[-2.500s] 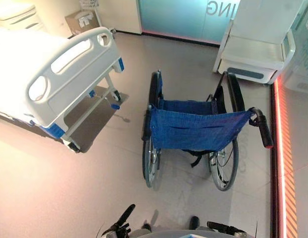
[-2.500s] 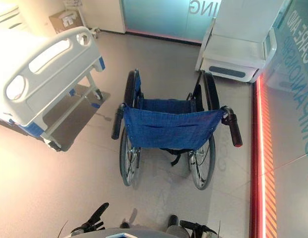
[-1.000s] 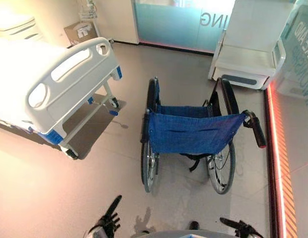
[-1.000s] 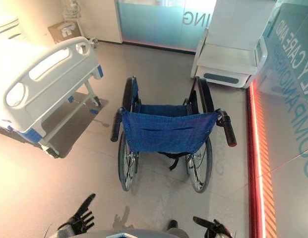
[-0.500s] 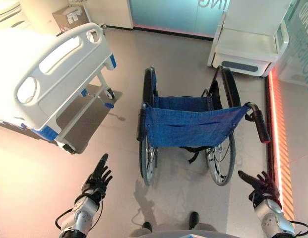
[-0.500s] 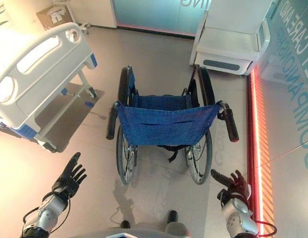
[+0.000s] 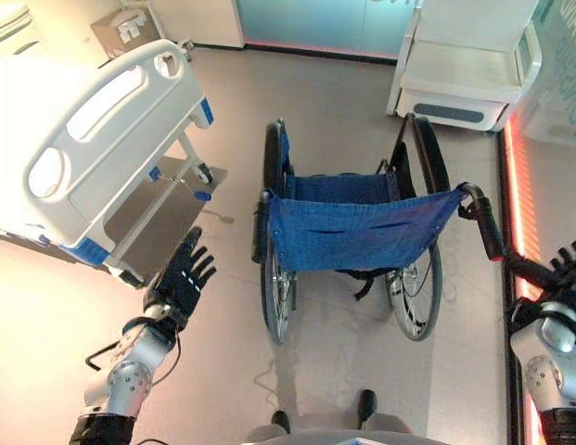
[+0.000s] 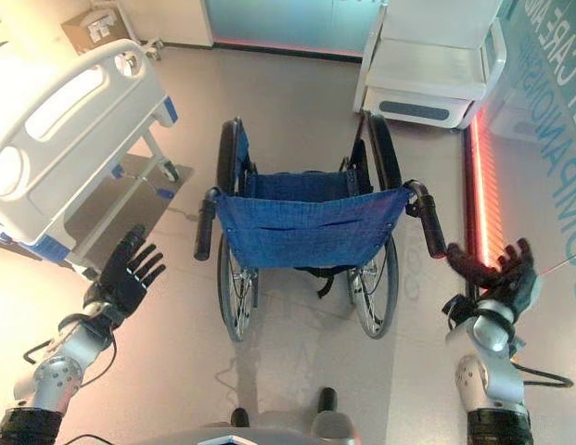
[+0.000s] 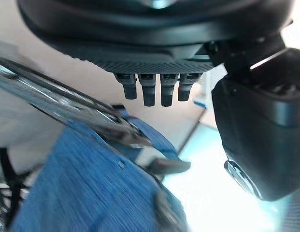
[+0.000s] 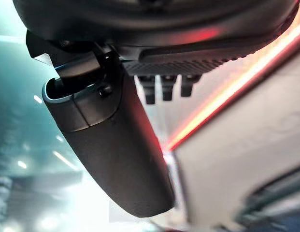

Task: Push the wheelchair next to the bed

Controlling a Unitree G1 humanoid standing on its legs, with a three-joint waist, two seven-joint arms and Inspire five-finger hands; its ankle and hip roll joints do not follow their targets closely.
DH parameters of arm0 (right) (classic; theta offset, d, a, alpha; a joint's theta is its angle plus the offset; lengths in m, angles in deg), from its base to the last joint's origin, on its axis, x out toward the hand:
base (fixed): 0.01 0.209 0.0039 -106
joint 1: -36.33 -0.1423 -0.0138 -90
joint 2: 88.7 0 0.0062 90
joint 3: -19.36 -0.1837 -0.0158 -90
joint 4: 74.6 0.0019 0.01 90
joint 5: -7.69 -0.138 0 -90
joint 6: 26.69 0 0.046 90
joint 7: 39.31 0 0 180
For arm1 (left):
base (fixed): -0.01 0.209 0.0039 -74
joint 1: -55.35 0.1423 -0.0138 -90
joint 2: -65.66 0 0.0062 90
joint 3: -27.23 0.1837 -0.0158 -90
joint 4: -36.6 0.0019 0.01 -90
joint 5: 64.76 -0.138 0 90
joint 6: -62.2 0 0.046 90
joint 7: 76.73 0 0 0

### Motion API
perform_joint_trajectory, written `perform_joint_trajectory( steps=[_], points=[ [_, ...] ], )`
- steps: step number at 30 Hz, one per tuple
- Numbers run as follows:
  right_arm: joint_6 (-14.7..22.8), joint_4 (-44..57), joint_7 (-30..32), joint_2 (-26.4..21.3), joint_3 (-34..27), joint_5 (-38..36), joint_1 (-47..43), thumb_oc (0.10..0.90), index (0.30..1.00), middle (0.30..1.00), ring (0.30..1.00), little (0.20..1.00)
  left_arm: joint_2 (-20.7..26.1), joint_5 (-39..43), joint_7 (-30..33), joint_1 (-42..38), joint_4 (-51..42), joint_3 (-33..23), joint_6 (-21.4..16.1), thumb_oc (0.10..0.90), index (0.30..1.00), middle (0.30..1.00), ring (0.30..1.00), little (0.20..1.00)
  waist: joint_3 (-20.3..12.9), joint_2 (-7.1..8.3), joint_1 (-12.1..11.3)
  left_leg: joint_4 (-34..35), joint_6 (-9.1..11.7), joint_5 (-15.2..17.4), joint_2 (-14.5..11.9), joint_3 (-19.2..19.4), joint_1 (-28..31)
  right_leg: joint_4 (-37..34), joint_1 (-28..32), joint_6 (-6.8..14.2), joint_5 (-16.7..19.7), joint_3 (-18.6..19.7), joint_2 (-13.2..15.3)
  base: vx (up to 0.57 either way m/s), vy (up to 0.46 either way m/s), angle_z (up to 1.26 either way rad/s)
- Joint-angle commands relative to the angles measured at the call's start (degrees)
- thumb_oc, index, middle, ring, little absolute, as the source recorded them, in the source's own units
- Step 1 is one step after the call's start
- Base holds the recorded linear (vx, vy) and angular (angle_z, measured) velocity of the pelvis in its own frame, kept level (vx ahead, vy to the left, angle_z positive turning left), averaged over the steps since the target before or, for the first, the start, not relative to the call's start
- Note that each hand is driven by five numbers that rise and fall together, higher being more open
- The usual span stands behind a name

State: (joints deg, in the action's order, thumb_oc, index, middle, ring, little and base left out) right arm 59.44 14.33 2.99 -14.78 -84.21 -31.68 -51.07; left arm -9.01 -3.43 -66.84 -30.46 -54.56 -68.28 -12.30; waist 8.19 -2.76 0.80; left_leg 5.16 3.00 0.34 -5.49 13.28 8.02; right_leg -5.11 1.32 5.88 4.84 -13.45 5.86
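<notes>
A wheelchair (image 7: 357, 232) with a blue cloth back and seat stands in the middle of the floor, its back toward me. Its two black push handles (image 7: 260, 225) (image 7: 485, 221) stick out at the sides. The white hospital bed (image 7: 74, 139) with a blue-trimmed footboard stands to the left, apart from the wheelchair. My left hand (image 7: 181, 276) is raised left of the left handle, open, fingers spread, touching nothing. My right hand (image 8: 496, 273) is raised just right of the right handle, open too. The blue cloth (image 9: 82, 193) and a wheel rim show past the left hand's fingers.
A white cabinet-like unit (image 7: 468, 65) stands behind the wheelchair at the far right. A glowing red strip (image 7: 515, 185) runs along the floor by the right wall. A cardboard box (image 7: 121, 28) sits in the far left corner. Open floor lies between bed and wheelchair.
Both arms have risen from the bottom edge and the hands have moved up toward the wheelchair's handles. The camera has shifted a little; the wheelchair and bed have stayed put.
</notes>
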Motion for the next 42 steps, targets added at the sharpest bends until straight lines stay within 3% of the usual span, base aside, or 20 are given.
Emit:
perform_joint_trajectory(
  steps=[1, 5, 10, 19, 23, 27, 33, 37, 42],
  points=[
    [6.92, 5.51, 8.24, -7.72, -5.9, 7.55, -5.95, 0.8, 0.9, 0.9, 0.9, 0.9, 6.85, 3.48, 0.64, -7.09, -5.17, -4.16, -2.47, 0.8, 0.9, 0.9, 0.9, 0.9, -2.39, 1.29, 0.32, -0.16, 1.42, -2.19, -0.44, -1.35, -4.93, 0.11, 2.58, 2.79, -2.54, -0.78, 3.66, 0.0, 0.0, 0.0],
    [8.35, 8.99, 11.58, -8.6, -6.64, 8.27, -6.73, 0.8, 0.9, 0.9, 0.9, 0.9, 8.15, 5.47, 1.06, -7.24, -9.42, -4.68, -1.46, 0.8, 0.9, 0.9, 0.9, 0.9, -2.45, 1.29, -0.14, -0.16, 1.46, -2.11, -0.43, -1.51, -4.97, 0.11, 2.69, 2.91, -2.64, -0.92, 3.73, 0.0, 0.0, 0.0],
    [9.28, 12.9, 10.79, -10.35, -6.04, 7.25, -8.4, 0.8, 0.9, 0.9, 0.9, 0.9, 9.81, 9.32, 0.14, -7.67, -12.37, -4.88, 0.02, 0.8, 0.9, 0.9, 0.9, 0.9, -2.56, 1.37, -0.51, -0.16, 1.62, -2.03, -0.46, -1.59, -4.91, 0.11, 2.8, 3.04, -2.7, -1.09, 3.81, 0.0, 0.0, 0.0],
    [7.79, 19.85, -1.72, -17.83, -2.7, -3.44, -13.11, 0.8, 0.9, 0.9, 0.9, 0.9, 15.46, 12.64, -1.36, -8.34, -15.56, -2.78, 8.56, 0.8, 0.9, 0.9, 0.9, 0.9, -2.61, 1.7, -0.6, -0.16, 2.06, -2.05, -0.59, -1.07, -4.73, 0.11, 2.8, 3.31, -2.72, -1.22, 3.56, 0.0, 0.0, 0.0],
    [4.87, 22.57, -6.77, -21.77, -1.65, -9.25, -13.65, 0.8, 0.9, 0.9, 0.9, 0.9, 19.55, 12.38, -4.05, -8.15, -16.12, -2.84, 11.5, 0.8, 0.9, 0.9, 0.9, 0.9, -2.5, 1.88, -0.49, -0.16, 2.08, -2.1, -0.6, -0.56, -4.82, 0.11, 2.66, 3.4, -2.92, -1.18, 3.32, 0.0, 0.0, 0.0],
    [2.04, 23.26, -7.0, -23.07, -1.4, -11.28, -12.89, 0.8, 0.9, 0.9, 0.9, 0.9, 22.4, 11.58, -5.15, -8.22, -17.45, -3.29, 12.41, 0.8, 0.9, 0.9, 0.9, 0.9, -2.47, 2.06, -0.5, -0.16, 2.16, -2.14, -0.65, -0.29, -4.88, 0.11, 2.6, 3.51, -2.86, -1.33, 3.28, 0.0, 0.0, 0.0],
    [-4.5, 21.34, -5.86, -26.79, -1.25, -12.83, -12.02, 0.8, 0.9, 0.9, 0.9, 0.9, 28.33, 6.45, -11.68, -9.3, -18.18, -2.34, 17.62, 0.8, 0.9, 0.9, 0.9, 0.9, -2.25, 2.17, -0.38, -0.16, 2.18, -2.42, -0.66, -0.03, -5.07, 0.11, 2.38, 3.52, -2.73, -1.49, 3.13, 0.0, 0.0, 0.0],
    [-8.89, 17.73, -5.04, -30.34, 1.81, -14.5, -14.12, 0.8, 0.9, 0.9, 0.9, 0.9, 33.12, 6.86, -12.15, -14.04, -17.55, 1.96, 15.99, 0.8, 0.9, 0.9, 0.9, 0.9, -2.19, 2.07, 0.03, -0.16, 2.23, -2.62, -0.62, 0.23, -4.96, 0.11, 2.47, 3.6, -2.71, -1.25, 3.02, 0.0, 0.0, 0.0],
    [-11.86, 15.33, -7.25, -31.7, 5.12, -18.47, -15.17, 0.8, 0.9, 0.9, 0.9, 0.9, 36.13, 11.19, -9.19, -21.2, -17.35, 6.32, 13.54, 0.8, 0.9, 0.9, 0.9, 0.9, -2.22, 2.12, 0.46, -0.16, 2.21, -2.52, -0.58, 0.56, -4.72, 0.11, 2.63, 3.72, -2.69, -1.32, 3.06, 0.0, 0.0, 0.0]
  ],
)
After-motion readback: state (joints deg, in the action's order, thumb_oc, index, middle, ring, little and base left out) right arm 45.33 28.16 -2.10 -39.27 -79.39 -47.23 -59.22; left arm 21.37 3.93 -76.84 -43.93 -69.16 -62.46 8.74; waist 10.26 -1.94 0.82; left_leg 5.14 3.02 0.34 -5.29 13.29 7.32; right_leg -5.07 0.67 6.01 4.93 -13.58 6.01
